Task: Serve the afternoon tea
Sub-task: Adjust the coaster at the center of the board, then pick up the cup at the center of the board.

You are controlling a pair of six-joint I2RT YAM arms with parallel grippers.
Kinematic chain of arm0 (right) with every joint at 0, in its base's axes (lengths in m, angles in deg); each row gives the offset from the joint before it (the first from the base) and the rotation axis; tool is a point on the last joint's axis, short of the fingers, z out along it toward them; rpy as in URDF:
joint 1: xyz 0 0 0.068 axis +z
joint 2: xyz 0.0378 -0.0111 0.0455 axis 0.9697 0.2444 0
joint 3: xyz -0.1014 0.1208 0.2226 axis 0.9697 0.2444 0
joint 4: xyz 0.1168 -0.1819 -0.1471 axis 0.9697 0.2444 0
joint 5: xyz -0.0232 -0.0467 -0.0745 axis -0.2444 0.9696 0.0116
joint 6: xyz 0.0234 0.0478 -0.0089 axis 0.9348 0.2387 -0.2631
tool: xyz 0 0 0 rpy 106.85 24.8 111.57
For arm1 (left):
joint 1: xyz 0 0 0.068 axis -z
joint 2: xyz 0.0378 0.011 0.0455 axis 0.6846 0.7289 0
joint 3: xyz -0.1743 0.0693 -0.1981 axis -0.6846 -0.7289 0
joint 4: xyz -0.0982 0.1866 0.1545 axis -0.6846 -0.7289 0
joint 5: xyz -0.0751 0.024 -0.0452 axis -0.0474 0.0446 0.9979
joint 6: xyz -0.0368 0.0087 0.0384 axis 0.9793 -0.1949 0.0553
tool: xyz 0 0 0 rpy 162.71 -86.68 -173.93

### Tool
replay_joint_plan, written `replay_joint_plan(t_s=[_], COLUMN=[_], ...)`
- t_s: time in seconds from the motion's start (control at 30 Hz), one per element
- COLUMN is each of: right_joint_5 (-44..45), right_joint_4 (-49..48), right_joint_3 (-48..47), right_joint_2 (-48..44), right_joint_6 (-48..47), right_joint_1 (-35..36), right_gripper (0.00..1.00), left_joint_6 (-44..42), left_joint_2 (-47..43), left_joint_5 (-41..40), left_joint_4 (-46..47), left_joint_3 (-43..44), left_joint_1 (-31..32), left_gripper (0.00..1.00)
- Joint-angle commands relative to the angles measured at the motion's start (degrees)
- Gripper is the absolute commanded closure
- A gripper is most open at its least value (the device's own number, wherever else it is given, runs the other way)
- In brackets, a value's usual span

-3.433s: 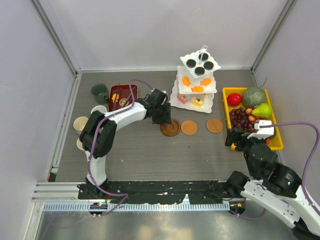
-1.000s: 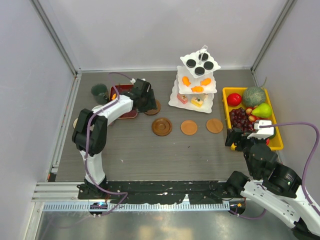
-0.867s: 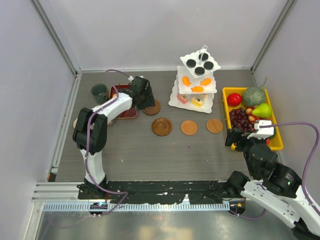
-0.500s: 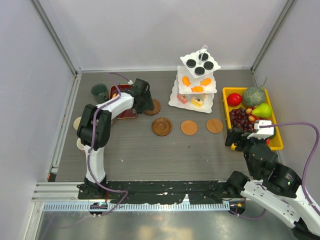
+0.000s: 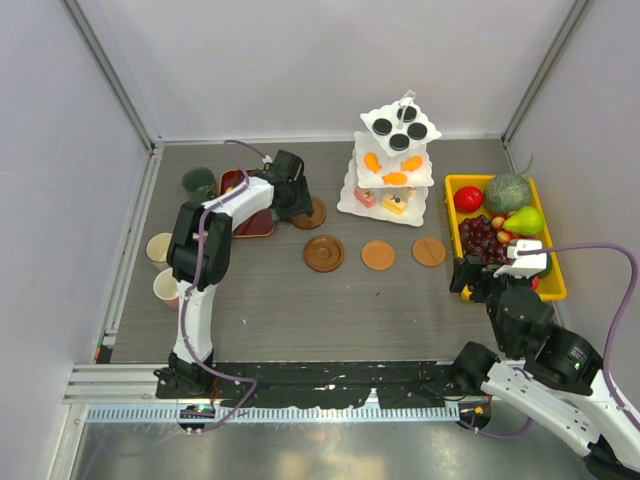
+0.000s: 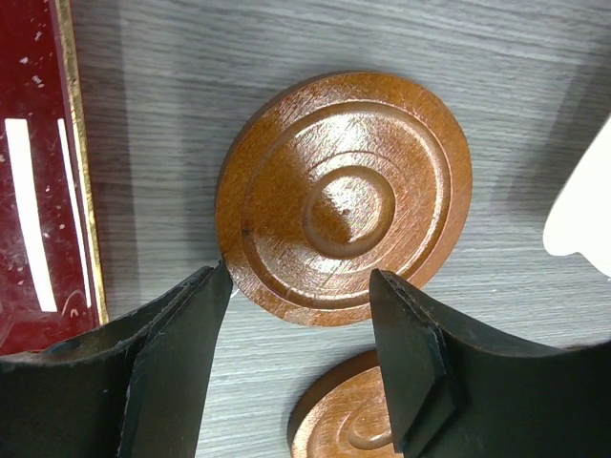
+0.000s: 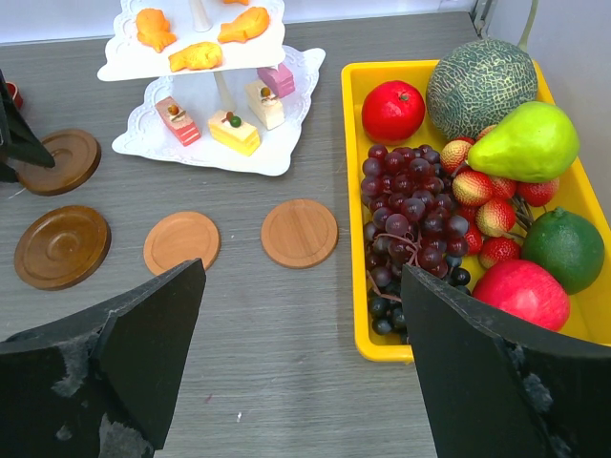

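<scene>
The white three-tier stand [image 5: 395, 160] holds black round, orange and pink-yellow sweets; it also shows in the right wrist view [image 7: 215, 114]. My left gripper [image 5: 296, 205] is open and empty, its fingers [image 6: 181, 353] low on either side of a dark brown coaster [image 6: 344, 196] lying flat beside the dark red tray [image 5: 245, 205]. A second dark coaster [image 5: 324, 252] and two light coasters [image 5: 378, 255] [image 5: 429, 251] lie in a row. My right gripper [image 5: 470, 275] is open and empty, raised beside the yellow fruit tray. A dark green mug [image 5: 198, 182] and two pale mugs [image 5: 160, 247] [image 5: 167, 287] stand at far left.
The yellow tray of fruit [image 5: 548, 285] sits at the right, close to my right gripper; it fills the right of the right wrist view [image 7: 358, 143]. The red tray's edge [image 6: 38, 181] is just left of my left fingers. Grey walls enclose the table.
The left gripper went from the row of coasters to the spot beside the red tray, where a dark coaster now lies. In the last second its elbow swung and the hand shifted slightly. The right arm is still.
</scene>
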Motion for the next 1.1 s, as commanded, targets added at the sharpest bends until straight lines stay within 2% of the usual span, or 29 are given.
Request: replay_joint_plan(t_s=[0.0,0.2,0.4,0.67,0.83,0.97,1.07], right_joint_5=[1.0,1.0,0.6,-0.1,-0.4,-0.8,-0.9], right_joint_4=[-1.5,-1.4,-1.4,-1.8,-1.9,-1.9,-1.9], right_joint_3=[-0.3,-0.4,-0.4,-0.3,-0.4,-0.3,-0.2], right_joint_2=[0.8,0.6,0.4,-1.0,-1.1,-1.2,-1.5], right_joint_6=[0.4,0.4,0.4,0.5,0.5,0.6,0.6], right_joint_1=[0.0,-0.1,0.0,0.0,0.0,0.0,-0.1], right_gripper=[0.10,0.10,0.10,0.10,0.10,0.10,0.10], left_joint_6=[-1.1,-1.9,-4.8,-5.7,-2.0,-0.1,-0.2], left_joint_2=[1.1,-2.5,-16.7,-39.2,-51.2,-57.6,-59.7], left_joint_5=[1.8,2.7,-3.5,-14.4,-20.7,-20.7,-18.2], left_joint_4=[-1.0,-0.8,0.1,0.5,-1.8,-1.2,-1.2], left_joint_3=[4.3,2.9,-5.1,-21.9,-32.6,-39.6,-41.6], left_joint_1=[-0.3,-0.3,-1.0,-1.9,-4.0,-8.1,-12.3], left_gripper=[0.32,0.30,0.25,0.01,0.01,0.01,0.02])
